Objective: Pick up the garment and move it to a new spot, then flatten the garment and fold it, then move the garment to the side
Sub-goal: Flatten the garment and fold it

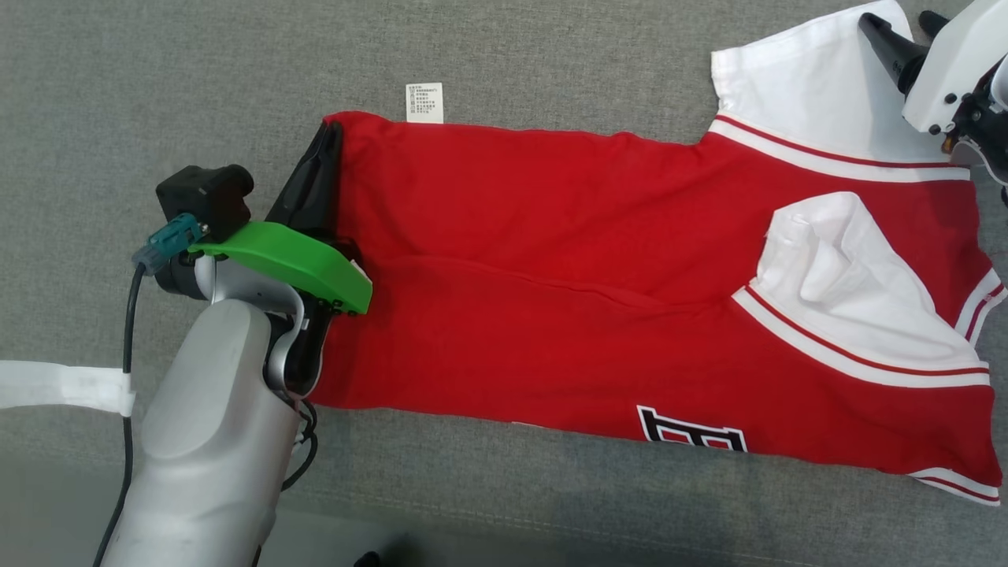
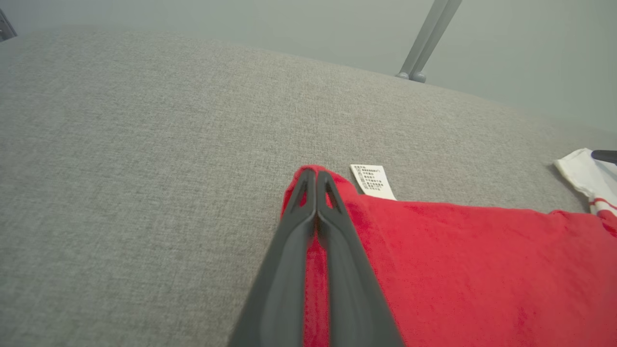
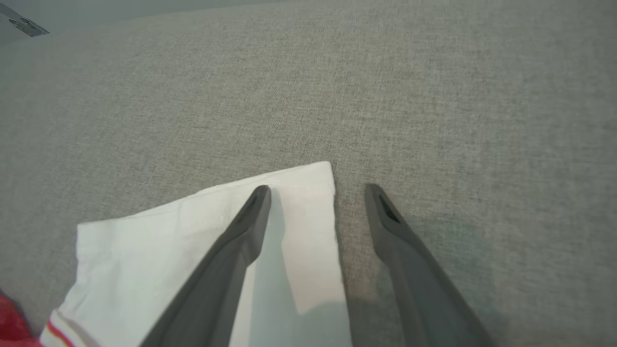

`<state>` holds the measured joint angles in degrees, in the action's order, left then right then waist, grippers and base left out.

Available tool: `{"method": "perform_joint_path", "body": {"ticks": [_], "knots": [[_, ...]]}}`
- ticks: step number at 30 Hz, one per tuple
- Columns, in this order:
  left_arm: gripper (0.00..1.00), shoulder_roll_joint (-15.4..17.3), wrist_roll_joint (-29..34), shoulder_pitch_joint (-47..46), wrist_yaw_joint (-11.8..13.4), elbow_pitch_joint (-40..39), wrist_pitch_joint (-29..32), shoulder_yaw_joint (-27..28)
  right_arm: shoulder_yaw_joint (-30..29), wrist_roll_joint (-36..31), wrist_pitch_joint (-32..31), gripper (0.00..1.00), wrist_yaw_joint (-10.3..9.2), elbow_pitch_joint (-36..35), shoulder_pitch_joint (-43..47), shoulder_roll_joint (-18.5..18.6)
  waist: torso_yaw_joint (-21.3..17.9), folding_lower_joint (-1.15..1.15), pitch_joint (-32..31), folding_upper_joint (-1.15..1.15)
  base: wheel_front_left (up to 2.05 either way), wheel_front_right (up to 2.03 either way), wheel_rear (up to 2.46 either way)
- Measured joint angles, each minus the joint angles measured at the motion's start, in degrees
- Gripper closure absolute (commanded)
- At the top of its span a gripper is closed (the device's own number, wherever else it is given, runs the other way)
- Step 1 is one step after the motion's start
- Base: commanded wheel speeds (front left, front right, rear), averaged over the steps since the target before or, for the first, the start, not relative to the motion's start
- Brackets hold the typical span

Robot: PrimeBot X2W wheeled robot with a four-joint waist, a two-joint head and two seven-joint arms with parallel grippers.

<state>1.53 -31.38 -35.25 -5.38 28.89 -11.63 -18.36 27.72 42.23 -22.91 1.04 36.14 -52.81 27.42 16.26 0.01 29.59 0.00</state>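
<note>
A red knit garment (image 1: 551,315) with white, red-striped sleeves is laid out flat on a grey woven fabric surface (image 1: 236,63). A small white printed care label (image 1: 424,102) is seen at the garment's far edge, and everything here is placed from that label.

The body of the garment is spread from the label toward the robot and away to the robot's right. One white sleeve (image 1: 803,79) is laid at the far right end, well apart from the label. Black-and-white lettering (image 1: 693,431) is shown on the near edge.

Just beside the label, on its left, the corner of the hem is held by the left gripper (image 1: 329,134). In the left wrist view this gripper (image 2: 313,174) is seen with its two long dark fingers pressed together. Red cloth (image 2: 482,270) is caught between them and shows around their tips, close to the label (image 2: 373,181).

The right gripper (image 1: 898,20) is found well to the right of the label, at the outer end of the white sleeve. In the right wrist view its fingers (image 3: 318,190) are held wide apart. One finger is placed over the white sleeve (image 3: 159,250) and the other over bare grey surface, so that the sleeve's edge lies between them. Whether either fingertip touches the cloth cannot be told.
</note>
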Motion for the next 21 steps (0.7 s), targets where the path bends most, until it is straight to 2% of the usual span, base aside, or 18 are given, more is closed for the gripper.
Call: {"method": "perform_joint_path", "body": {"ticks": [4, 5, 6, 7, 9, 11, 16, 21], "knots": [[1.00, -0.1, -0.1, 0.0, -0.2, 0.0, -0.2, -0.3, 0.3, 0.0, 0.0, 0.00, 0.49, 1.1, -1.5, -0.2, 0.4, 0.00, 0.5, 0.00, 0.00, 0.00, 0.00], [1.00, -0.1, -0.2, 0.0, -0.2, 0.0, -0.5, -0.3, 0.5, 0.0, 0.0, 0.27, 0.99, 1.6, -2.0, -0.4, 0.4, -0.01, 0.7, 0.00, 0.00, 0.00, 0.00], [1.00, -0.2, -0.2, 0.0, -0.2, 0.0, -0.5, -0.3, 0.5, 0.0, 0.0, 0.27, 1.09, 1.9, -2.2, -0.5, 0.4, 0.00, 0.7, 0.00, 0.00, 0.00, 0.00], [1.00, -0.2, -0.2, 0.0, -0.2, 0.0, -0.5, -0.3, 0.7, 0.0, 0.0, 0.53, 1.48, 2.1, -2.4, -0.6, 0.4, -0.01, 0.8, 0.00, 0.00, 0.00, 0.00], [1.00, -0.2, -0.2, 0.0, -0.2, 0.0, -0.6, -0.3, 1.2, -0.5, 0.0, 0.72, 1.90, 2.6, -2.9, -0.6, 0.3, 0.00, 0.8, 0.00, 0.00, 0.00, 0.00], [1.00, -0.2, -0.4, -0.1, -0.2, 0.1, -1.0, -0.3, 1.4, -0.6, 0.0, 1.00, 1.99, 3.2, -3.4, -0.9, 0.2, 0.00, 0.9, 0.00, 0.00, 0.00, 0.00], [1.00, -0.2, -0.7, -0.1, -0.2, 0.6, -1.1, 0.8, 2.5, -0.9, 0.8, 1.00, 3.26, 4.0, -4.2, -3.2, -0.6, 0.00, 0.6, 0.00, 0.00, 0.00, 0.00], [1.00, -0.1, -0.9, -0.1, -0.1, 1.6, -1.5, 1.6, 2.6, -0.9, 2.9, 1.00, 4.20, 4.5, -4.2, -4.0, -1.4, 0.00, -0.1, 0.00, 0.00, 0.00, 0.00]]}}
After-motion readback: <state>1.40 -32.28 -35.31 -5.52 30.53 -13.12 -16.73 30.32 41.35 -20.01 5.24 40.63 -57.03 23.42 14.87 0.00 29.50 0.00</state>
